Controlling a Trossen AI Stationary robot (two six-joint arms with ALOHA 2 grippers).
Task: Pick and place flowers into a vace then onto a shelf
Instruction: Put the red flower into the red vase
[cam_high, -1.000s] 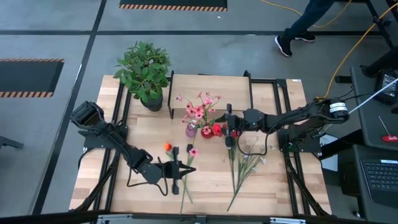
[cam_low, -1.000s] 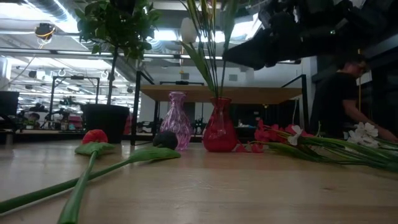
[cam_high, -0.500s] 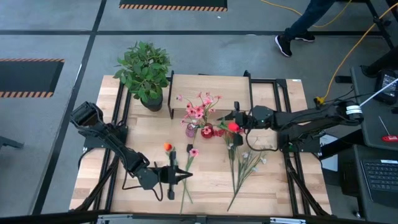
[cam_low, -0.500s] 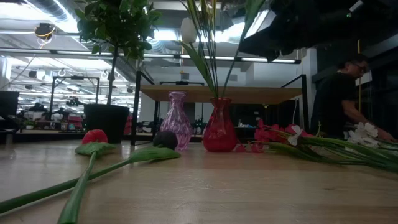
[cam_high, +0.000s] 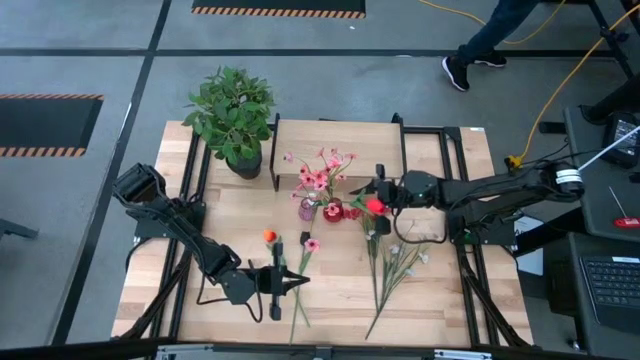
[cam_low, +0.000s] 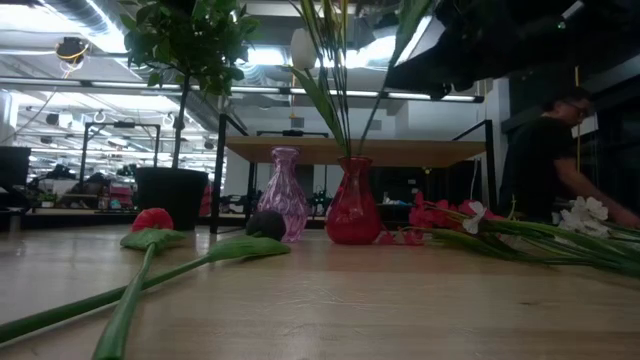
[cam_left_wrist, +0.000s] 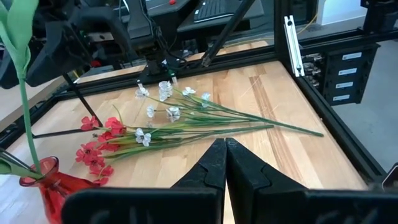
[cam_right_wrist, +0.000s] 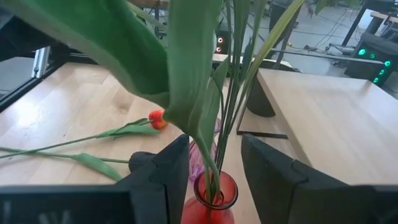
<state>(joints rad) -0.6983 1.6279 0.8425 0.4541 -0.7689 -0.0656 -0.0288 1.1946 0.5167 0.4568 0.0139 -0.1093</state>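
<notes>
A red vase (cam_high: 333, 212) and a purple vase (cam_high: 307, 209) stand mid-table in front of the shelf (cam_high: 340, 135). The red vase (cam_low: 352, 205) holds several flowers on green stems (cam_low: 335, 90); one stem leans right, its red bloom (cam_high: 375, 204) by my right gripper (cam_high: 372, 195). That gripper (cam_right_wrist: 214, 162) hangs open above the vase mouth, a broad green leaf (cam_right_wrist: 193, 93) between its fingers. My left gripper (cam_high: 290, 283) is shut above two loose flowers (cam_high: 300, 270) lying near the front. More flowers (cam_high: 395, 260) lie right of centre. My right gripper's open fingers (cam_right_wrist: 168, 171) stand level on either side of the leaf and stems rising from the red vase. Whether a finger touches the leaf, I cannot tell.
A bushy plant in a black pot (cam_high: 235, 120) stands at the far left beside the shelf. Bare wood lies along the near edge (cam_high: 440, 310). A person (cam_low: 545, 150) stands in the room beyond the table's right side.
My right gripper has drawn back toward the table's right edge and risen a little. The newest stem in the red vase has tipped rightward with it, its red bloom now farther right of the vase; the vase itself has stayed put.
</notes>
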